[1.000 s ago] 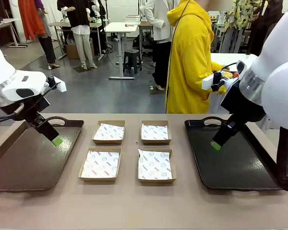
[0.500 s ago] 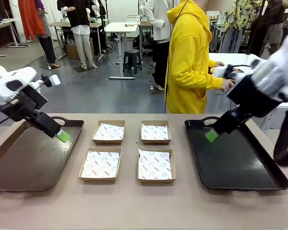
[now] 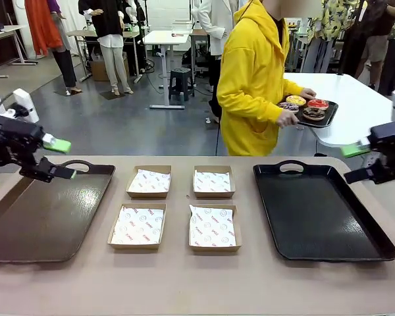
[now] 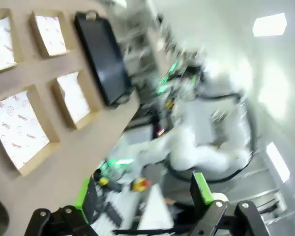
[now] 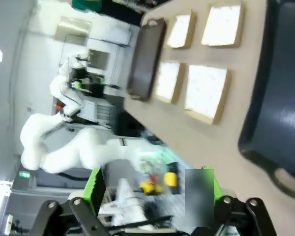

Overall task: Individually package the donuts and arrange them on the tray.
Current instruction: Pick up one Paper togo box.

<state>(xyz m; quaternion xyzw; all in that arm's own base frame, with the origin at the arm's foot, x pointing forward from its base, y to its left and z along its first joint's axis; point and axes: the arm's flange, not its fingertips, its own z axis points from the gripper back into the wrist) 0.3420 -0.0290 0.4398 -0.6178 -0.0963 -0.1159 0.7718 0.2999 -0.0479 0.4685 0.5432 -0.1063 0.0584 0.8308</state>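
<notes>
Several donuts (image 3: 307, 107) lie on a small black tray carried by the person in the yellow hoodie behind the table's far edge: a yellow one (image 3: 295, 100), a red one (image 3: 318, 103), a chocolate one and a purple one. My left gripper (image 3: 60, 158) hovers open over the far left end of the table, its fingers pointing sideways towards the middle. My right gripper (image 3: 355, 163) hovers open at the far right, also turned sideways. In the left wrist view the left gripper (image 4: 143, 196) holds nothing, and in the right wrist view the right gripper (image 5: 152, 191) is equally empty.
A brown tray (image 3: 26, 230) lies at the table's left and a large black tray (image 3: 322, 217) at its right. Between them stand several paper-lined cardboard boxes (image 3: 138, 226) in two rows. Other people stand far behind.
Both arms have risen off their trays and drawn outwards, with the grippers turning sideways. The person is now holding the small tray of donuts.
</notes>
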